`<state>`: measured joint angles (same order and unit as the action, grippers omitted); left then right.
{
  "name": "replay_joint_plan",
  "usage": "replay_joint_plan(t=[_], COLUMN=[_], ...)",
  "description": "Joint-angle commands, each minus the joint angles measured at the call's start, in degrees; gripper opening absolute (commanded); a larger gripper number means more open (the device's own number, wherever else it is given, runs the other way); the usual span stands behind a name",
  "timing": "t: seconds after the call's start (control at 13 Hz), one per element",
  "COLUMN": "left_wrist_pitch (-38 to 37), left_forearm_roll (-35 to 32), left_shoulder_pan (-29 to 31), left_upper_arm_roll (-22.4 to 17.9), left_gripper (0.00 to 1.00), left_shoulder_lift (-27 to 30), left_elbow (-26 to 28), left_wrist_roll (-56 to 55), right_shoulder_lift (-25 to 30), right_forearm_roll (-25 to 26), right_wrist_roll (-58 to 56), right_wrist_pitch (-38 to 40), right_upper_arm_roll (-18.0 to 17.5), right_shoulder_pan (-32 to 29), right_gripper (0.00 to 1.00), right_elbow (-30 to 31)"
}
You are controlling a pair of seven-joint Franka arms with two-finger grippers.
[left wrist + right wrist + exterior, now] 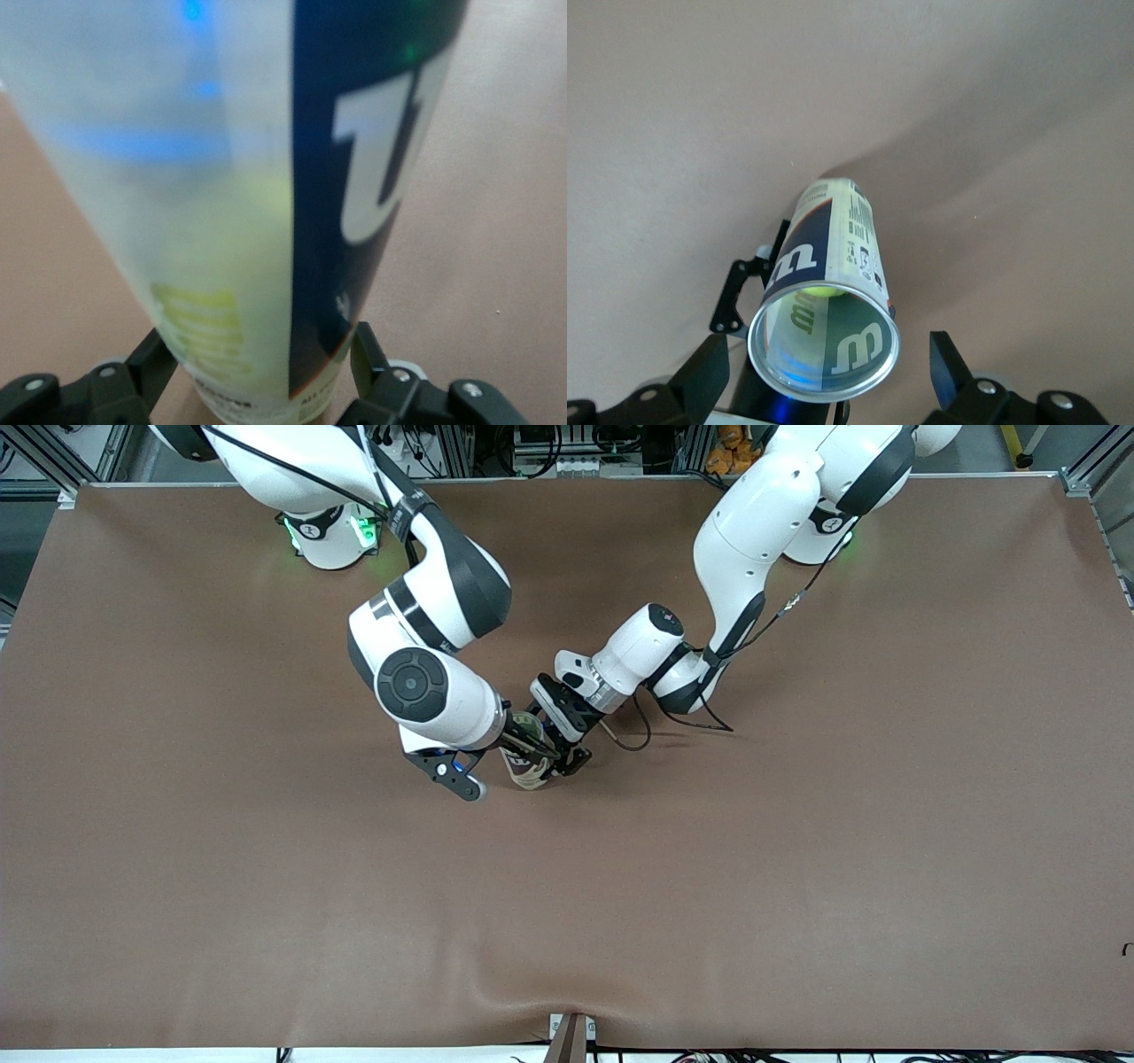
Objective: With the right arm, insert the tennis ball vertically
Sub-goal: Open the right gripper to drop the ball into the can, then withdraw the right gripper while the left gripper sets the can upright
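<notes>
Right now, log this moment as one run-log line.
left gripper: opening around can, upright | right gripper: open over can mouth | tennis ball: inside can | table: brown

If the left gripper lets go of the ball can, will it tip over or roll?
The can is tall, narrow and standing on the table, so it would probably stay upright. Its round wall suggests it would roll only if tipped. A ball inside may steady it slightly. The left gripper is opening around it.
</notes>
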<state>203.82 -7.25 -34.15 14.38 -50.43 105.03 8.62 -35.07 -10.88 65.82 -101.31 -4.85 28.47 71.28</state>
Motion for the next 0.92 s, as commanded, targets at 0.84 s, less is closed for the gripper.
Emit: replay_joint_plan(t=[0.84], left_wrist_pitch=[-0.27], left_forearm_roll=[0.39], left_shoulder_pan=[3.12], left_upper_arm_roll=[1.0], left_gripper=[1.0], left_shoulder_lift=[4.98], left_elbow=[7.1], left_wrist_roll=[-2.72], right_shoulder_lift=[14.84], right_forearm_roll=[10.87], right_wrist_roll=[-49.68], right_wrist_pitch=[13.67], right_upper_arm_roll=[-0.25], right_shoulder_pan=[-22.74], right_gripper=[1.0], right_elbow=[0.08])
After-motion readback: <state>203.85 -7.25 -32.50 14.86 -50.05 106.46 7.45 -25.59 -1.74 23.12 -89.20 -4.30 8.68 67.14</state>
